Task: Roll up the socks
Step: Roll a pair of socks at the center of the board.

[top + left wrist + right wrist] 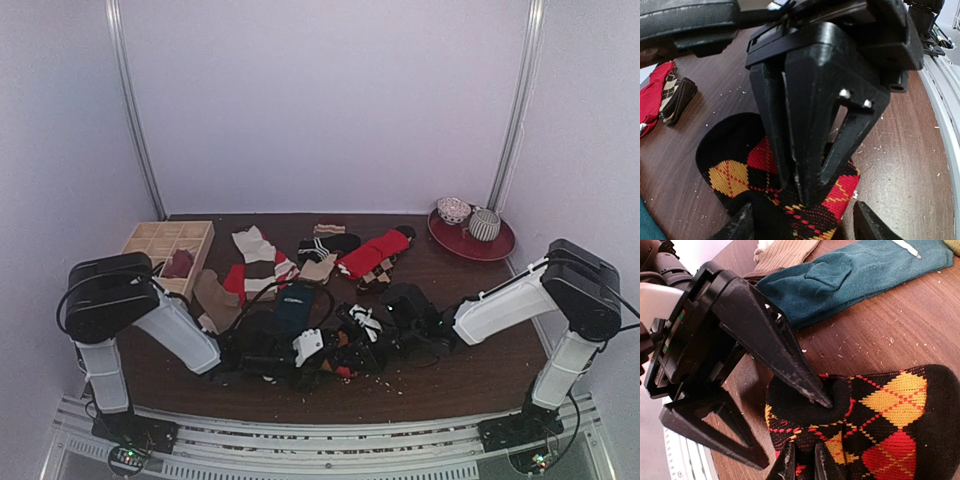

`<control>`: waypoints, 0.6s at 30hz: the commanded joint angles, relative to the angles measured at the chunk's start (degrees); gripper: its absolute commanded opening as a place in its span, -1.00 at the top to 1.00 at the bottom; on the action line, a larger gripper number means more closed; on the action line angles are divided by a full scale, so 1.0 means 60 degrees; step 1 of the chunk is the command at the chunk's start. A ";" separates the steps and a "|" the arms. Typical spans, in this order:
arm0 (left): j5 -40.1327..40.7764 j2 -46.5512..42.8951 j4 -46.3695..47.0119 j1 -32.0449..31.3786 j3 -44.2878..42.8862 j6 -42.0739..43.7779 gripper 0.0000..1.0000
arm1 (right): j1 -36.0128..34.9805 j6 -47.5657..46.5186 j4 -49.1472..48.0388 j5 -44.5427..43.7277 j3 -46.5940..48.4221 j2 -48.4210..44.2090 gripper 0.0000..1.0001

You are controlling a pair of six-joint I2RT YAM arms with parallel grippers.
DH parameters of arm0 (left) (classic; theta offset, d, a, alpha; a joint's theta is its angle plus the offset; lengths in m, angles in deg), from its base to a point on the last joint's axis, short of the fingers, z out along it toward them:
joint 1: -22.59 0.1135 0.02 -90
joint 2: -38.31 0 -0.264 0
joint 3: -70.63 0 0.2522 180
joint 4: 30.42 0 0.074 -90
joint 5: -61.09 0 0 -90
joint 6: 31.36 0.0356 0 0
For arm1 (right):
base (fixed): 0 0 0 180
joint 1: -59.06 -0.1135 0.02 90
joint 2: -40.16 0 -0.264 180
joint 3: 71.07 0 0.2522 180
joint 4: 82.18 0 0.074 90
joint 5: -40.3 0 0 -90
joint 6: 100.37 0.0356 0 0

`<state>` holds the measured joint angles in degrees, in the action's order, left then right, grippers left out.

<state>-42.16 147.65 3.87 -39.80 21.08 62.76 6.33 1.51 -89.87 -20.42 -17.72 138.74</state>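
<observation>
A black sock with red and yellow argyle diamonds [890, 415] lies on the brown table between the two arms, low in the middle of the top view [343, 368]. My right gripper [805, 465] is shut on a fold at the sock's cuff end, and it points down onto the sock in the left wrist view [800, 192]. My left gripper [805, 227] is open, its fingers straddling the same bunched end. One left fingertip [824, 401] rests on the black fabric. A teal sock [850, 275] lies flat just beyond.
Loose socks lie across the table's middle: a tan one [785, 252], a red one [372, 252] and striped ones [258, 255]. A wooden compartment box [150, 240] stands at back left. A red plate [500, 248] with two rolled socks sits at back right.
</observation>
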 commanded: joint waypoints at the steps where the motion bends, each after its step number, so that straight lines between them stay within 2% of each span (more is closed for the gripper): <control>1: -0.0455 0.0240 -0.1569 -0.0090 -0.0328 -0.0406 -0.19 | 0.0010 -0.0209 0.2583 0.0258 -0.0509 0.0589 0.74; 6: -0.0302 0.0089 -0.1840 -0.0090 0.0072 -0.0777 -0.28 | 0.0181 -0.0296 0.2773 0.0387 -0.0461 0.0413 0.74; 11: -0.0109 0.0238 -0.2269 -0.0150 0.0111 -0.0938 -0.28 | 0.0466 -0.0479 0.3109 0.0503 -0.0323 0.0281 0.74; 13: -0.0036 0.0377 -0.2464 -0.0271 0.0019 -0.0943 -0.23 | 0.0545 -0.0534 0.3159 0.0608 -0.0248 0.0206 0.74; 18: -0.0041 0.0384 -0.2661 -0.0527 -0.0253 -0.0746 0.03 | 0.0599 -0.0574 0.3121 0.0812 -0.0107 0.0437 0.73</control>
<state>-40.52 147.65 -4.08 -40.89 19.96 58.96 9.57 -1.04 -83.27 -14.25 -16.51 137.93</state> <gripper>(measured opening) 0.518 0.132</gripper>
